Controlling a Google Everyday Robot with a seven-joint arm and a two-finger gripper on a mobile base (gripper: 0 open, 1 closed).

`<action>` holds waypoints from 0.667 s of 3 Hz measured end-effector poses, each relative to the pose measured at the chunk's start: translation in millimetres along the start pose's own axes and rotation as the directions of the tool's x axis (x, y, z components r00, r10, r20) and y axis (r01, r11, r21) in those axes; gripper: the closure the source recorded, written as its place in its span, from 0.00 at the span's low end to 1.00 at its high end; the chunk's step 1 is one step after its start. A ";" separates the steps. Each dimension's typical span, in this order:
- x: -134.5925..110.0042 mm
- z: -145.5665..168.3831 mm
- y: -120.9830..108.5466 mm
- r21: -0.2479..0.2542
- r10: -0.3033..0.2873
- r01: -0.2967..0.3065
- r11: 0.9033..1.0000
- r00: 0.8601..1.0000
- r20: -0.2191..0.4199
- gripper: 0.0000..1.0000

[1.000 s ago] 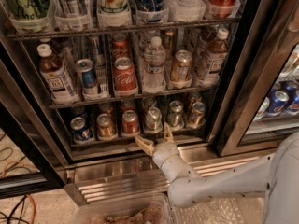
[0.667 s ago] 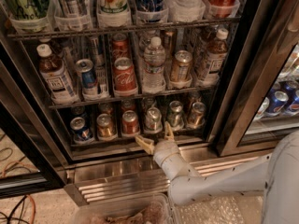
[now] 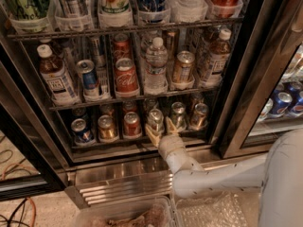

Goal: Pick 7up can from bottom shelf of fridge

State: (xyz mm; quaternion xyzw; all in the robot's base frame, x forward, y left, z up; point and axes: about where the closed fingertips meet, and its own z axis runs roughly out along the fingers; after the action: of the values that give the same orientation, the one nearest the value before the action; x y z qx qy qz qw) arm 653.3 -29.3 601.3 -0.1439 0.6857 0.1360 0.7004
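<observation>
So, only one camera view, looking down into the open fridge [image 3: 239,84]. The gripper [image 3: 162,130] was at the front lip of the bottom shelf [image 3: 116,141], its two fingers [image 3: 152,135] spread in a V. The 7up can [image 3: 155,119] sat just behind that V, fourth along the row, between the red can [image 3: 131,124] and the darker green can [image 3: 178,114]. The fingers weren't clamped on anything, and I couldn't tell if they touched the can. My guess is the arm came in low and angled so the fingers could slip either side without bumping the neighbours, which were packed close.

The shelf was dark wire rack, with the ribbed steel base [image 3: 123,186] right below. On the floor were a clear bin [image 3: 118,215] and some cables [image 3: 21,207]. A second cooler [image 3: 284,103] stood to the right.
</observation>
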 end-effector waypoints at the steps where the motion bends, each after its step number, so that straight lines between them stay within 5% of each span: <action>1: -1.0 6.5 3.5 -0.012 0.006 -0.006 1.000 1.000 0.006 0.36; 2: -1.1 13.3 8.1 -0.024 0.015 -0.015 1.000 1.000 0.011 0.35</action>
State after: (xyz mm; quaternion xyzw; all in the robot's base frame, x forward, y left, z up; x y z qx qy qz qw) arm 662.4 -16.7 602.5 -0.1463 0.6813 0.1499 0.7014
